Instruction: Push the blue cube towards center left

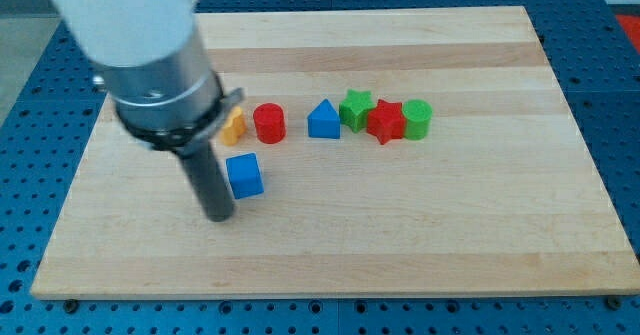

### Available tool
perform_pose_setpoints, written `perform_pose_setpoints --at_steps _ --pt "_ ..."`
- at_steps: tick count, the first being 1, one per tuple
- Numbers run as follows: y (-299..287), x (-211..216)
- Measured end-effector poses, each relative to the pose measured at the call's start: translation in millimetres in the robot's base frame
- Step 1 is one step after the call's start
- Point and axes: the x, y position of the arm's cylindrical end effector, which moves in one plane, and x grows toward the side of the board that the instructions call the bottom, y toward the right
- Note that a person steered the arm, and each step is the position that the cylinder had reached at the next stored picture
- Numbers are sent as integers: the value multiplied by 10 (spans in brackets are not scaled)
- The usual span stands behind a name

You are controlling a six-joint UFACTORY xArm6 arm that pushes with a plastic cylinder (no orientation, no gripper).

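Observation:
The blue cube (245, 175) lies on the wooden board (400, 235), left of the middle. My tip (219, 216) rests on the board just to the left of the cube and a little below it, close to its lower left corner. Whether the rod touches the cube I cannot tell. The arm's white and grey body fills the view's top left and hides part of the board there.
A row of blocks lies above the cube: an orange block (233, 128) partly hidden by the arm, a red cylinder (268, 123), a blue triangular block (323, 120), a green star (355, 108), a red star (385, 121), a green cylinder (417, 119).

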Motion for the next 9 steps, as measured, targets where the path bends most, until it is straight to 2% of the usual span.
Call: perform_pose_setpoints --at_steps 1,2,5,7,8,9 --pt "518 -50" --pt "552 -273" --pt "-918 -410" --pt "-655 -242" --pt "-878 -69" --pt "-1122 -75"
